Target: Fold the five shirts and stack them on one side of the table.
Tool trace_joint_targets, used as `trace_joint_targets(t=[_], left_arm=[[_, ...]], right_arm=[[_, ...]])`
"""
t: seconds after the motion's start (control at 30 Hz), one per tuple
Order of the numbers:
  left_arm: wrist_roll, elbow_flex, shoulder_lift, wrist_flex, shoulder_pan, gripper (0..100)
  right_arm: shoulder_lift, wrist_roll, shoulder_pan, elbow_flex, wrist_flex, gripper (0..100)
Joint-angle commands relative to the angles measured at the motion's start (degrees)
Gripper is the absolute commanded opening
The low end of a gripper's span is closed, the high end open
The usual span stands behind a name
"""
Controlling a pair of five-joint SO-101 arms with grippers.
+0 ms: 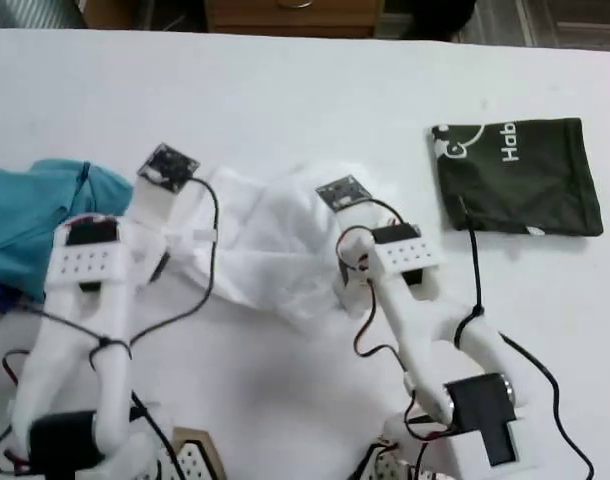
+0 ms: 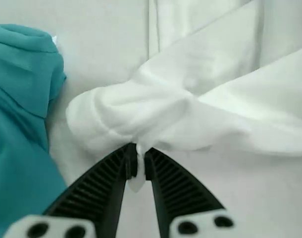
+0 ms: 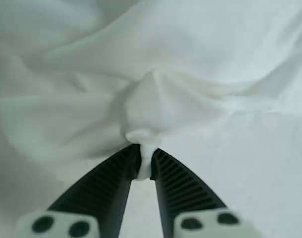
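High view, by the clock: white shirt (image 1: 275,240) bunched at the centre of the table (image 1: 305,90), teal shirt (image 1: 35,215) heaped at nine, dark green shirt (image 1: 520,175) already folded flat at two. Left gripper (image 2: 139,159) almost closed, pinching a thin tuck of the white cloth on its nine o'clock side, just beside the teal heap. Right gripper (image 3: 145,159) likewise almost closed on a small peak of the same shirt toward three. Slender holds, both: likely to slip free if pulled apart hard or unevenly. Could also snag and drag the teal heap if swept toward nine. Risks raising a twisted bundle rather than a flat panel, given the creases between the two pinches.
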Motion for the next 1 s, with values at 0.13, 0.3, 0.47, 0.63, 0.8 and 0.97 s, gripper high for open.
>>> trace_joint_targets(t=[0.13, 0.3, 0.47, 0.63, 0.8, 0.97], left_arm=[[0.4, -4.4, 4.5, 1.5, -0.5, 3], [0.4, -4.5, 4.5, 1.8, -0.5, 3], [0.4, -4.2, 4.5, 1.8, -0.6, 3], [0.4, -4.1, 4.5, 1.8, -0.6, 3], [0.4, -4.1, 4.5, 1.8, -0.6, 3], [0.4, -4.4, 4.5, 1.8, -0.6, 3]], right_arm=[[0.0, 0.4, 0.9, -2.4, 2.5, 7.4], [-3.1, 0.8, 1.4, -3.7, 8.6, 15.7], [-10.8, 0.4, 1.4, -3.7, 11.0, 14.4], [-12.3, 0.4, 2.3, -3.3, 8.2, 14.4], [-7.0, 0.8, 4.5, -3.3, 4.2, 14.4], [-0.8, 0.8, 4.4, -3.7, 4.1, 14.2]])
